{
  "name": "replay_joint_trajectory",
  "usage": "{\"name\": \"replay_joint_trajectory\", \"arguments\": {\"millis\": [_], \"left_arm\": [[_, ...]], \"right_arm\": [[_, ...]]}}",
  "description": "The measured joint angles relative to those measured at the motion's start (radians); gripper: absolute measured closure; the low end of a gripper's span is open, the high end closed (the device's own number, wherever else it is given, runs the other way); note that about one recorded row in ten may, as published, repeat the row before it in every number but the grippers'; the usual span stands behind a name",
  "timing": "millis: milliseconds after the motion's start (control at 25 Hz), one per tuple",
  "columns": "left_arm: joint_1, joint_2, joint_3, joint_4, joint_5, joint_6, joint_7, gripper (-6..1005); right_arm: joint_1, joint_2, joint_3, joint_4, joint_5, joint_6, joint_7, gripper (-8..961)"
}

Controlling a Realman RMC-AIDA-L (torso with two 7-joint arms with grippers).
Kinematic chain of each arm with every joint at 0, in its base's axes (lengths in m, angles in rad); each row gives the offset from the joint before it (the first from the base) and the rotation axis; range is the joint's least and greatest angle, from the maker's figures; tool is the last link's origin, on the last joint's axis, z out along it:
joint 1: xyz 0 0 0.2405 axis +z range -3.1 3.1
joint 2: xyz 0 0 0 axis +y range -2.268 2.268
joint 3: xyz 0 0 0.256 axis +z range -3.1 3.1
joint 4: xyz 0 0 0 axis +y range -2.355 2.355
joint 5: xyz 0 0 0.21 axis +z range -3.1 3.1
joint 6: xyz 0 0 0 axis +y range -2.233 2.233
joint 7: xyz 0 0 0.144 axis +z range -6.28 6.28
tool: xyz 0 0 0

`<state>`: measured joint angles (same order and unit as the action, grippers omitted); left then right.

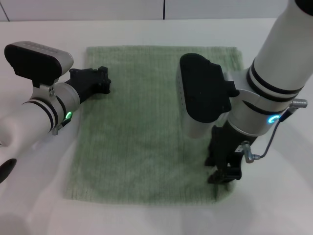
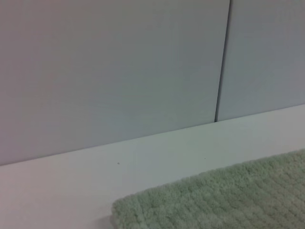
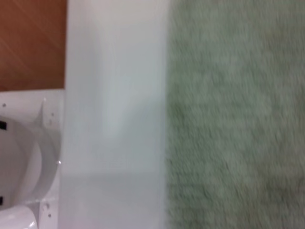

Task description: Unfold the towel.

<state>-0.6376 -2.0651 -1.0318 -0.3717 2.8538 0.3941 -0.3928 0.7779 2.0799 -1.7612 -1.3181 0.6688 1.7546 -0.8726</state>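
Towel: the towel lay mostly flat on the white table, a pale green ribbed rectangle reaching from the far side towards the robot; it looked spread in a single sheet, with a slightly wavy near edge and its near right corner drawn in
Left gripper: the left gripper sat at the towel's far left edge, its black fingers pointing in over the cloth; I could not tell whether they were parted or pinching any cloth
Right gripper: the right gripper hung pointing down at the towel's near right corner, right at the edge; its fingertips were at the cloth, but I could not tell whether they gripped it or how far apart they stood
Left wrist view: a fluffy corner of the towel lay on the table, with a grey wall behind
Right wrist view: the towel's straight edge ran alongside bare table; brown floor showed beyond the table's rim
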Motion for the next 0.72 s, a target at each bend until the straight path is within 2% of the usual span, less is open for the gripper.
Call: {"name": "replay_joint_trajectory", "arguments": {"millis": [120, 320, 560, 720], "left_arm": [[0.004, 0.0, 0.0, -0.004, 0.0, 0.0, 0.0, 926], [0.007, 0.002, -0.001, -0.007, 0.001, 0.0, 0.0, 924], [0.012, 0.002, -0.001, -0.015, 0.001, 0.0, 0.001, 923], [0.012, 0.002, -0.001, -0.016, 0.001, 0.001, 0.001, 922]], "right_arm": [[-0.001, -0.002, 0.024, -0.03, 0.06, 0.006, -0.017, 617], [-0.025, -0.002, 0.102, -0.131, 0.097, -0.014, -0.041, 619], [-0.073, 0.003, 0.116, -0.16, 0.085, -0.201, -0.05, 622], [-0.134, 0.004, 0.115, -0.191, 0.042, -0.373, -0.045, 622]]}}
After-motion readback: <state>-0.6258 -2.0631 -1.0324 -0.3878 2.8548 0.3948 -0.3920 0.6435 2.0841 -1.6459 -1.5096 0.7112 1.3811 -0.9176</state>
